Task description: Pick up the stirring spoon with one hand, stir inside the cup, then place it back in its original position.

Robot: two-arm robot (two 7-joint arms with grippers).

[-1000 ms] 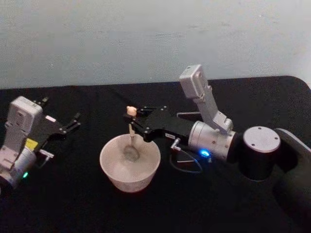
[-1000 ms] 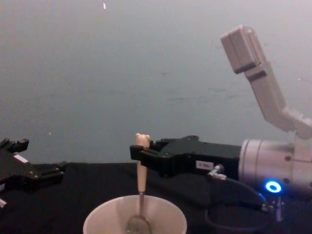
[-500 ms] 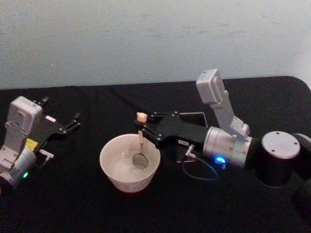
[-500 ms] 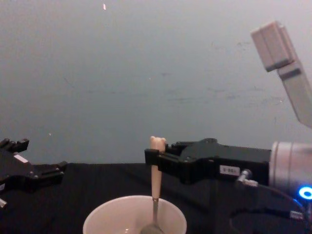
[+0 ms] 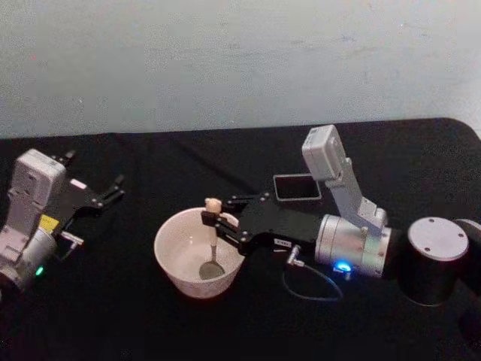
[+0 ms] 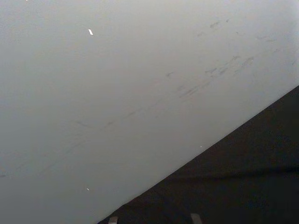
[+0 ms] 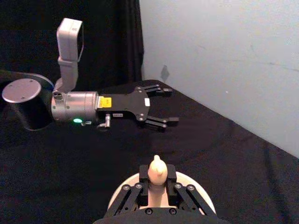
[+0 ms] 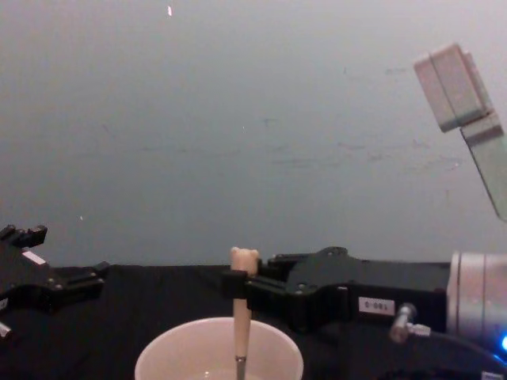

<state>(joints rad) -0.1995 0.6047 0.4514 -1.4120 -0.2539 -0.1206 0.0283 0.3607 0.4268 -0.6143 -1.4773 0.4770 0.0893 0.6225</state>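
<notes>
My right gripper (image 5: 215,218) is shut on the beige handle of the stirring spoon (image 5: 213,235), just under its bear head. The spoon stands nearly upright, and its metal bowl is down inside the cream cup (image 5: 171,265) at the near right of the cup's floor. The chest view shows the spoon (image 8: 240,324) dipping past the cup's rim (image 8: 170,352) with the right gripper (image 8: 238,286) reaching in from the right. In the right wrist view the bear head (image 7: 157,171) sits between the shut fingers above the cup (image 7: 204,196). The dark square holder (image 5: 297,177) stands behind the right arm.
My left gripper (image 5: 115,188) is held open and idle above the black table at the far left, also seen as the left gripper (image 7: 166,106) in the right wrist view. A thin cable (image 5: 304,289) loops under the right wrist. A pale wall backs the table.
The right gripper has carried the spoon around inside the cup, from its far side to its near right, and lowered slightly. The holder is now uncovered behind the arm. The left arm stayed still.
</notes>
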